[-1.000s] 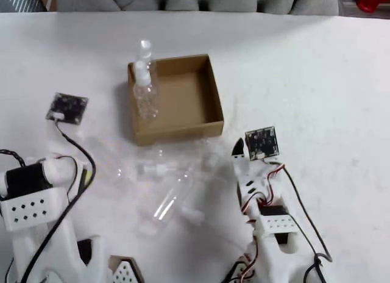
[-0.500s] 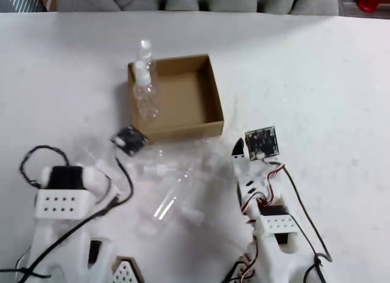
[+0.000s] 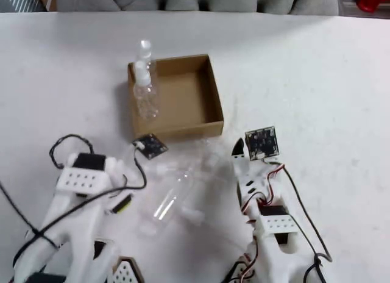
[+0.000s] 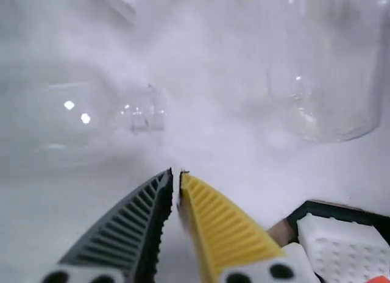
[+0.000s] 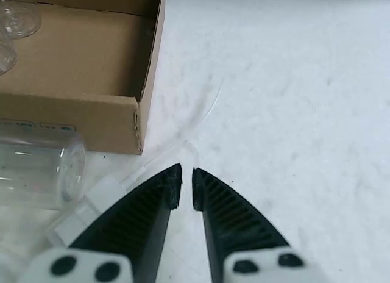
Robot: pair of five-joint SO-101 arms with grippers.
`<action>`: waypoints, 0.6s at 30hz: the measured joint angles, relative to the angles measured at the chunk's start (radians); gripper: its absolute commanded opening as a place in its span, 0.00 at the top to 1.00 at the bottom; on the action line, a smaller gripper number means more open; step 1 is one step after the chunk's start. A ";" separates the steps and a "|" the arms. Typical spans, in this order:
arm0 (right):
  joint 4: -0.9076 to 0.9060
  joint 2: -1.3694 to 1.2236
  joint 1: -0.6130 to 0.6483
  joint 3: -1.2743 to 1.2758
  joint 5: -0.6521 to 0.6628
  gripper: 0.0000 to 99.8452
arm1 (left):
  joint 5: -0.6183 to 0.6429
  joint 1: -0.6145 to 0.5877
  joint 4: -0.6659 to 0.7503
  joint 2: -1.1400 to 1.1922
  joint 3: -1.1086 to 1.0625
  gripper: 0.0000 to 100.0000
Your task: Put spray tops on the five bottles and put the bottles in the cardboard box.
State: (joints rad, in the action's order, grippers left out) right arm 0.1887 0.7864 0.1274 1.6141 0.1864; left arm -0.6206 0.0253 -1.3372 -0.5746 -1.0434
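Left arm has swung in over the loose bottles

The left end effector point(image 4: 177, 173), pressed together and empty, now hangs over the clear bottles point(image 3: 173, 191) lying on the counter point(image 3: 317, 75) before the cardboard box point(image 3: 177, 135). The right end effector point(image 5: 183, 171), slightly open, has not moved. Capping comes next.

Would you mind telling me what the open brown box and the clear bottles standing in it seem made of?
The open brown box looks like matte cardboard: dull tan walls, raw cut edges. The clear bottles seem glossy transparent plastic, possibly glass; the box shows through them.
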 measured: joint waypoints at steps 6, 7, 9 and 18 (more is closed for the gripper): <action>0.000 0.000 0.000 0.000 0.000 0.99 | 0.015 -0.002 0.091 0.118 0.032 0.98; 0.000 0.000 0.000 0.000 0.000 0.99 | 0.025 -0.002 0.115 0.135 0.032 0.98; 0.000 0.000 0.000 0.000 0.000 0.99 | 0.069 -0.002 0.161 0.166 0.032 0.98; 0.000 0.000 0.000 0.000 0.000 0.99 | 0.281 -0.002 0.364 0.201 0.034 0.98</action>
State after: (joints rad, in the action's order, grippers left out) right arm 0.1887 0.7864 0.1274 1.6141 0.1864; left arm -0.3399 0.0238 -0.9735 -0.3736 -1.0096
